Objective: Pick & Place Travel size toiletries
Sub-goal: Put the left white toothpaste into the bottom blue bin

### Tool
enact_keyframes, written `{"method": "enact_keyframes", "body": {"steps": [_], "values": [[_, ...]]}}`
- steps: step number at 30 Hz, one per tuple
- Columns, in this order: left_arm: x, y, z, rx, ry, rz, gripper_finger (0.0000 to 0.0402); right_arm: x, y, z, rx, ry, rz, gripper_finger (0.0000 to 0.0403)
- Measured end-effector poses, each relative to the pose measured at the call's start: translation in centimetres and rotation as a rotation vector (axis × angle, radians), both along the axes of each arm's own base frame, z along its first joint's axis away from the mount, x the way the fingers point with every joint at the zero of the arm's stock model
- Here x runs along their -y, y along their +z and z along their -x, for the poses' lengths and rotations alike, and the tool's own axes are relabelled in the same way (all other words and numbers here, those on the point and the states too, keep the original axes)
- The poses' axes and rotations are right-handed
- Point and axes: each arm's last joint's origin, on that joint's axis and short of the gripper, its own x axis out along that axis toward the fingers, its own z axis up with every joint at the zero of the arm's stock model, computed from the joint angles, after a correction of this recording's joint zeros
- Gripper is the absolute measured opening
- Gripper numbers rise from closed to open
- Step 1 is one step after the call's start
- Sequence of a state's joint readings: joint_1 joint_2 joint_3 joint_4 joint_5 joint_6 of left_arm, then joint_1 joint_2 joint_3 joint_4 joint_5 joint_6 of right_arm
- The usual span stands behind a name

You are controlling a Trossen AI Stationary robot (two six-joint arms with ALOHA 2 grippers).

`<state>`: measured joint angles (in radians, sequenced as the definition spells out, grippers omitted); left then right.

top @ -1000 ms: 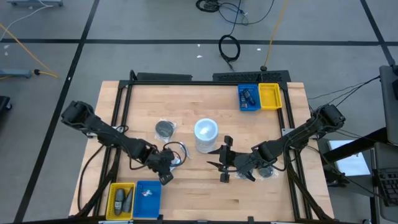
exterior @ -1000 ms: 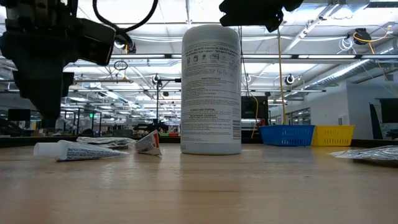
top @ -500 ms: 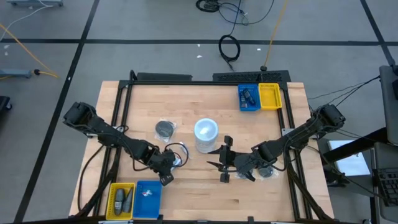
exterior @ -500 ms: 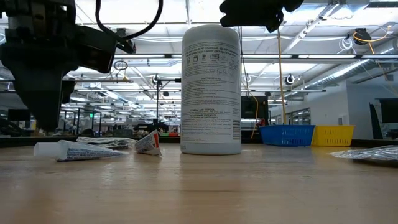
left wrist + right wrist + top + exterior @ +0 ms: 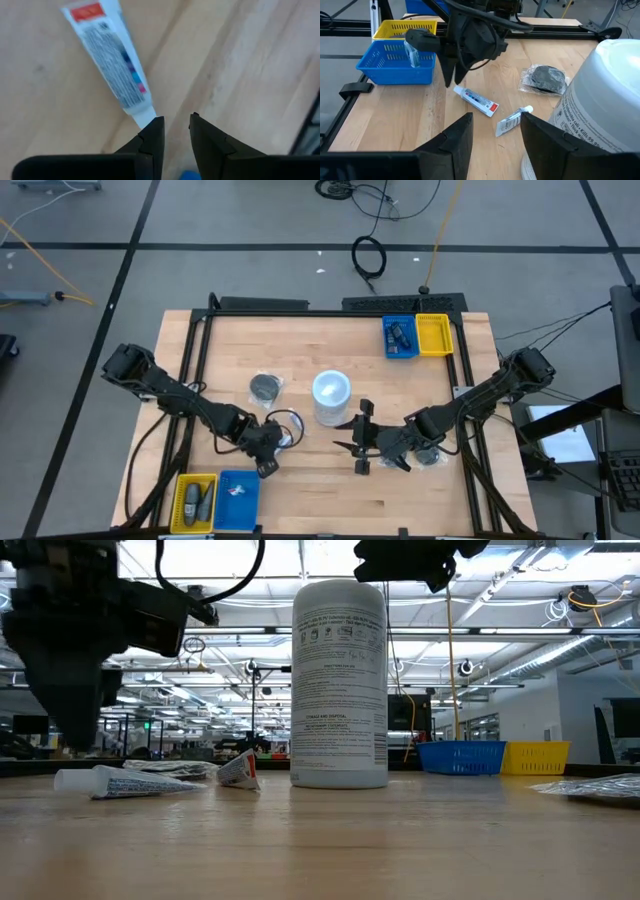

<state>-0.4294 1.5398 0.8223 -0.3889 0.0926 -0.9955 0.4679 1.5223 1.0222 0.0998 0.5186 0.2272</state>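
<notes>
worktop: bare wood, black frame around the edge
left arm: reaches in from the left edge toward the middle front
right arm: reaches in from the right edge toward the middle
canister: big white cylinder, upright mid-worktop, label facing the low camera
far trays: blue and yellow side by side at the back right; a small dark item lies in the blue one
near trays: yellow and blue side by side at the front left; dark bottle shapes in the yellow, a small white item in the blue
left gripper: points down at the worktop just left of the canister, fingers a narrow gap apart, grasping nothing; one fingertip right at the cap of tube 1
right gripper: hangs above the worktop just right of the canister, fingers spread, nothing between them
disc: dark round disc in clear wrap, flat, left of the canister
tube 1: white, red end, lies flat under the left gripper
tube 2: small white tube, flat, between tube 1 and the canister
silvery packet: flat at the right side, near the right arm
</notes>
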Motion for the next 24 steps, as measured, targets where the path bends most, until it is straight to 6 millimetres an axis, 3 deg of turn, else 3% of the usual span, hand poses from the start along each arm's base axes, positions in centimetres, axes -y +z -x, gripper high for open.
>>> {"method": "enact_keyframes", "body": {"steps": [3,9,13,18,24], "values": [[0.2,0.0,0.1,-0.005,-0.013,0.008,0.0118,0.0,0.0,0.0,0.000,0.000,0.000,0.0156],[0.2,0.0,0.1,0.001,0.033,-0.011,0.0217,0.0,0.0,0.0,0.002,-0.008,-0.017,0.0155],[0.4,-0.1,0.1,-0.012,0.096,-0.001,0.0262,0.0,0.0,0.0,0.002,-0.008,-0.017,0.0155],[0.3,-0.5,0.1,-0.028,0.138,-0.016,0.0283,0.0,0.0,0.0,0.001,-0.008,-0.017,0.0155],[0.6,-2.1,-0.1,-0.083,0.137,-0.040,0.0272,0.0,0.0,0.0,0.001,-0.008,-0.017,0.0155]]}}
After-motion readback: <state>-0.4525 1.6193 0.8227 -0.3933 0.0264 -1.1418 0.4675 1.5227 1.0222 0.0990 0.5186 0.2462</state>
